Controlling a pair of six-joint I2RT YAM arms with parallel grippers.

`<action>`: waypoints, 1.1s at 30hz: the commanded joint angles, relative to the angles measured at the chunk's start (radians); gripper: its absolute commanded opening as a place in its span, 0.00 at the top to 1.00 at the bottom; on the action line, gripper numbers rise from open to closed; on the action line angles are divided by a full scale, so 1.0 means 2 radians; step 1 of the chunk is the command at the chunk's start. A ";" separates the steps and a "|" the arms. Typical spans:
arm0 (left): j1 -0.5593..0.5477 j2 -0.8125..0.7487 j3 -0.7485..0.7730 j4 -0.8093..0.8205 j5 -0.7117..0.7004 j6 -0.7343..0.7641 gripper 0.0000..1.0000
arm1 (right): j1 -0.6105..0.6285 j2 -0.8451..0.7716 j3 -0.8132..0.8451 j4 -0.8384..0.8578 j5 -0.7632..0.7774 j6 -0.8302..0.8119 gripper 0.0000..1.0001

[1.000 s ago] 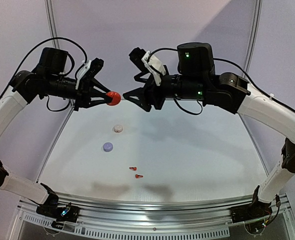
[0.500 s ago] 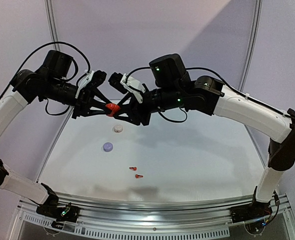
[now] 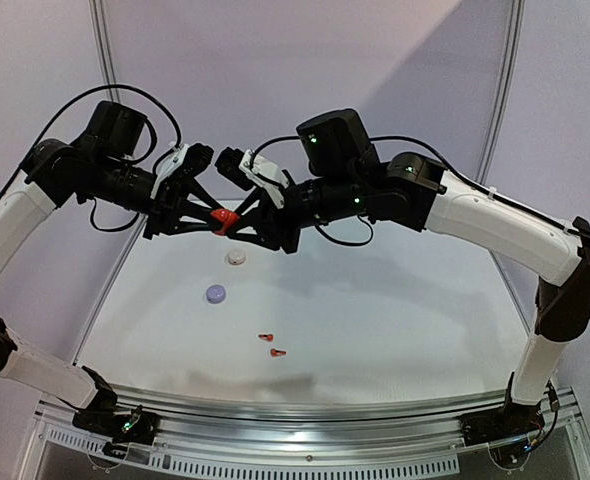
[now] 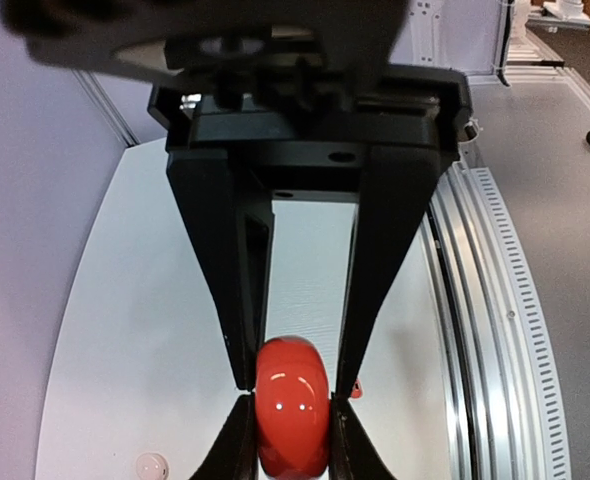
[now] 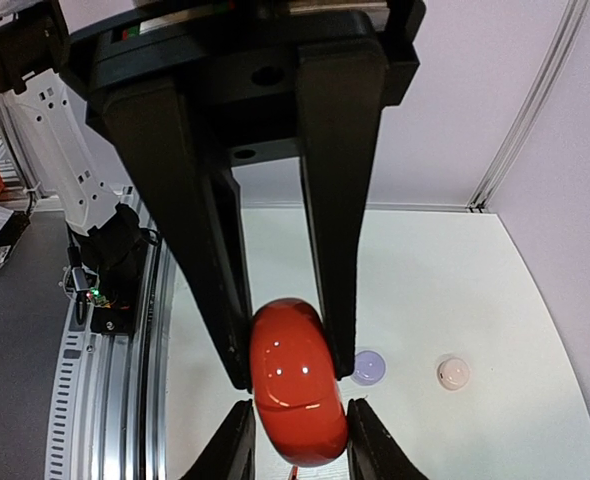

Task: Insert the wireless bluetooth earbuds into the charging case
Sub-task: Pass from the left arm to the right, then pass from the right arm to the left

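Earbuds (image 3: 266,336), two red-orange ones, were seen lying close together on the table (image 3: 395,330), outside any case. The red charging case (image 3: 225,216) was held in the air well above them, clamped by the left gripper (image 4: 295,385) and the right gripper (image 5: 290,370) together. A lavender case (image 3: 215,293) and a white case (image 3: 236,257) were seen on the table beneath.

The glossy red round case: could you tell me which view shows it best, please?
Right wrist: the glossy red round case appears largest. Left wrist shows it smaller; top external, only a speck.
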 commanded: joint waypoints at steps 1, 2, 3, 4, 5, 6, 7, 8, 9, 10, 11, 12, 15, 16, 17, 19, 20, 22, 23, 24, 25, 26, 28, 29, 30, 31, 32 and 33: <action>-0.009 0.004 0.003 -0.015 -0.007 0.010 1.00 | 0.000 -0.001 0.017 -0.006 -0.008 -0.002 0.70; -0.009 0.004 0.001 -0.015 -0.007 0.011 1.00 | -0.001 -0.002 0.017 -0.006 -0.010 -0.002 0.72; -0.009 0.004 0.001 -0.015 -0.008 0.011 1.00 | 0.000 -0.002 0.018 -0.006 -0.014 -0.003 0.75; -0.009 0.004 0.000 -0.014 -0.007 0.011 1.00 | 0.000 -0.003 0.019 -0.006 -0.018 -0.004 0.78; -0.009 0.004 0.000 -0.013 -0.006 0.010 1.00 | 0.000 -0.003 0.019 -0.006 -0.022 -0.004 0.82; -0.009 0.003 0.000 -0.012 -0.006 0.008 1.00 | 0.000 -0.002 0.020 -0.006 -0.024 -0.005 0.86; -0.009 0.003 -0.001 -0.010 -0.007 0.006 1.00 | 0.000 -0.002 0.020 -0.006 -0.025 -0.004 0.89; -0.009 0.002 -0.002 -0.007 -0.008 0.002 1.00 | 0.000 -0.002 0.020 -0.006 -0.025 -0.004 0.92; -0.009 0.002 -0.004 -0.003 -0.011 -0.001 1.00 | 0.000 -0.002 0.020 -0.005 -0.022 -0.003 0.97; -0.009 0.000 -0.007 0.002 -0.014 -0.006 1.00 | 0.000 -0.002 0.020 -0.004 -0.016 0.000 1.00; -0.009 -0.002 -0.011 0.009 -0.017 -0.011 0.92 | 0.000 -0.003 0.019 -0.003 -0.013 0.002 1.00; -0.009 -0.004 -0.016 0.022 -0.022 -0.019 0.73 | 0.000 -0.003 0.018 -0.001 -0.011 0.003 1.00; -0.007 -0.022 -0.043 0.075 -0.045 -0.056 0.06 | 0.000 -0.012 0.005 0.016 -0.006 0.005 1.00; -0.007 -0.034 -0.060 0.104 -0.061 -0.073 0.01 | -0.001 -0.016 -0.003 0.027 -0.006 0.007 1.00; -0.005 -0.050 -0.080 0.138 -0.074 -0.087 0.01 | -0.003 -0.024 -0.013 0.039 -0.007 0.010 1.00; -0.002 -0.089 -0.135 0.205 -0.079 -0.109 0.01 | -0.007 -0.037 -0.036 0.069 -0.014 0.024 1.00; -0.001 -0.109 -0.159 0.236 -0.072 -0.118 0.01 | -0.009 -0.047 -0.043 0.087 -0.017 0.030 1.00; 0.002 -0.147 -0.197 0.290 -0.034 -0.141 0.01 | -0.011 -0.063 -0.066 0.124 -0.021 0.041 1.00; 0.003 -0.160 -0.212 0.310 -0.016 -0.159 0.01 | -0.011 -0.070 -0.076 0.143 -0.024 0.048 1.00; 0.003 -0.168 -0.222 0.330 -0.003 -0.180 0.01 | -0.010 -0.081 -0.084 0.162 -0.028 0.052 1.00; 0.004 -0.171 -0.229 0.346 0.008 -0.207 0.01 | -0.011 -0.088 -0.091 0.183 -0.033 0.058 1.00; 0.005 -0.171 -0.235 0.363 0.017 -0.237 0.01 | -0.010 -0.093 -0.098 0.211 -0.040 0.067 1.00; 0.010 -0.171 -0.251 0.409 0.032 -0.307 0.01 | -0.011 -0.103 -0.110 0.252 -0.055 0.083 1.00; 0.013 -0.174 -0.263 0.446 0.040 -0.346 0.04 | -0.011 -0.107 -0.115 0.272 -0.062 0.090 1.00; 0.015 -0.177 -0.279 0.487 0.047 -0.391 0.08 | -0.010 -0.109 -0.122 0.294 -0.068 0.103 1.00; 0.016 -0.180 -0.293 0.537 0.048 -0.431 0.12 | -0.011 -0.113 -0.128 0.312 -0.074 0.109 1.00; 0.016 -0.182 -0.309 0.585 0.048 -0.468 0.17 | -0.010 -0.116 -0.133 0.324 -0.079 0.121 1.00; 0.016 -0.182 -0.323 0.640 0.053 -0.498 0.24 | -0.011 -0.117 -0.137 0.335 -0.082 0.134 1.00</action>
